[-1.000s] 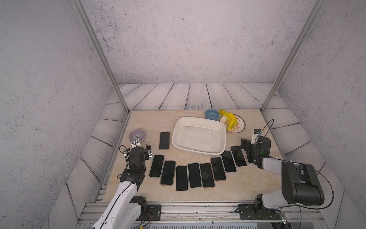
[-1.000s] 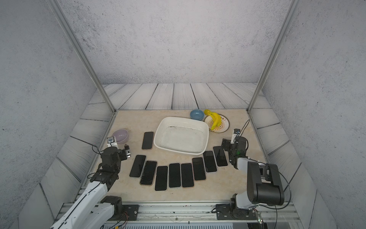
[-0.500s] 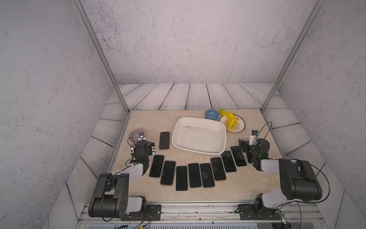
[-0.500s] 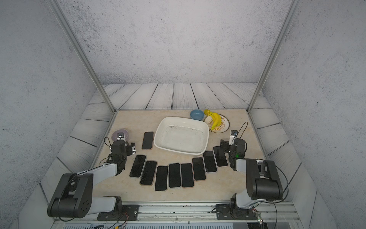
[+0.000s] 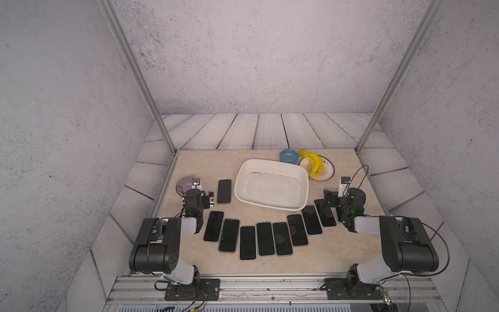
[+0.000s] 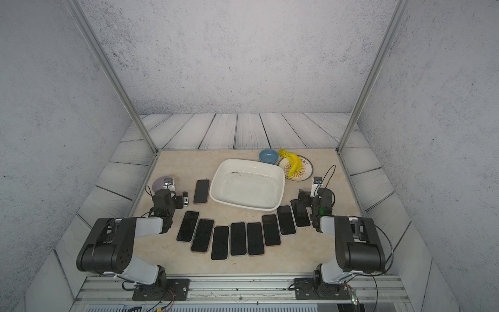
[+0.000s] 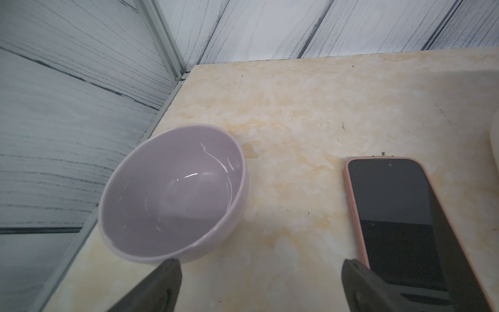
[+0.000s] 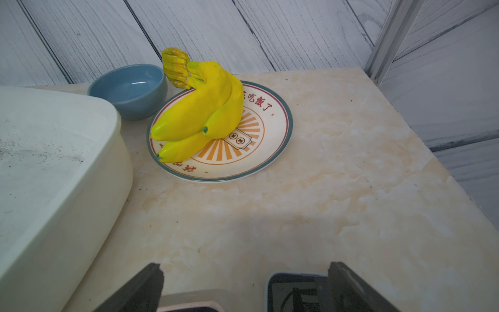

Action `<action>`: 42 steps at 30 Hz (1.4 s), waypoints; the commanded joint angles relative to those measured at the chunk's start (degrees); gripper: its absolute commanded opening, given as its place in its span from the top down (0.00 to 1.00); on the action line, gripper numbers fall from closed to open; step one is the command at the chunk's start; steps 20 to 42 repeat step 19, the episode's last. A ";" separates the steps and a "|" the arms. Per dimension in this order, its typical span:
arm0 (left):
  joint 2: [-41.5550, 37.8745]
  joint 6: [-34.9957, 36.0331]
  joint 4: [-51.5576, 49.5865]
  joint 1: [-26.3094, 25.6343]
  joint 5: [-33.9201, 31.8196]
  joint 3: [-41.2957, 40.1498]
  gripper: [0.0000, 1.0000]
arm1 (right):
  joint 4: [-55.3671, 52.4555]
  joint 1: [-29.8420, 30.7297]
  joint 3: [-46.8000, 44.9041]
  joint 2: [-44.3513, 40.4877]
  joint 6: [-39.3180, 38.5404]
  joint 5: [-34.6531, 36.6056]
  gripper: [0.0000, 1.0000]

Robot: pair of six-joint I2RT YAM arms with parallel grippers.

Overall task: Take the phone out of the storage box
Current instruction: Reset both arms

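Note:
The white storage box [image 5: 271, 186] [image 6: 247, 185] stands mid-table, scuffed inside, with no phone in it; its corner shows in the right wrist view [image 8: 54, 167]. Several dark phones [image 5: 248, 243] lie face up in an arc on the table in front of it. One pink-cased phone [image 5: 224, 191] [image 7: 399, 216] lies left of the box. My left gripper [image 5: 198, 195] [image 7: 260, 270] sits low and open between the lilac bowl and that phone, holding nothing. My right gripper [image 5: 343, 197] [image 8: 245, 272] is open and empty over the arc's right end, above a phone's end [image 8: 294, 291].
A lilac bowl [image 5: 185, 183] [image 7: 172, 191] stands at the table's left edge. A blue bowl [image 5: 289, 156] [image 8: 129, 89] and a plate [image 8: 278, 140] with yellow bananas [image 5: 314, 163] sit behind the box on the right. Metal frame posts rise at the back corners.
The left arm has folded down so its elbow shows near the front edge, its gripper shifting slightly back beside the lilac bowl. The right gripper has hardly moved, its jaws a touch wider.

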 commanded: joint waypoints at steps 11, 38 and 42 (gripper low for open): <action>-0.12 -0.76 1.91 0.73 1.51 0.53 0.02 | -0.28 0.43 0.76 0.28 -0.24 1.48 0.00; 0.19 -0.85 1.44 0.75 1.69 1.01 0.02 | -0.21 0.48 0.70 0.31 -0.18 1.48 0.00; 0.19 -0.85 1.44 0.75 1.69 1.01 0.02 | -0.21 0.48 0.70 0.31 -0.18 1.48 0.00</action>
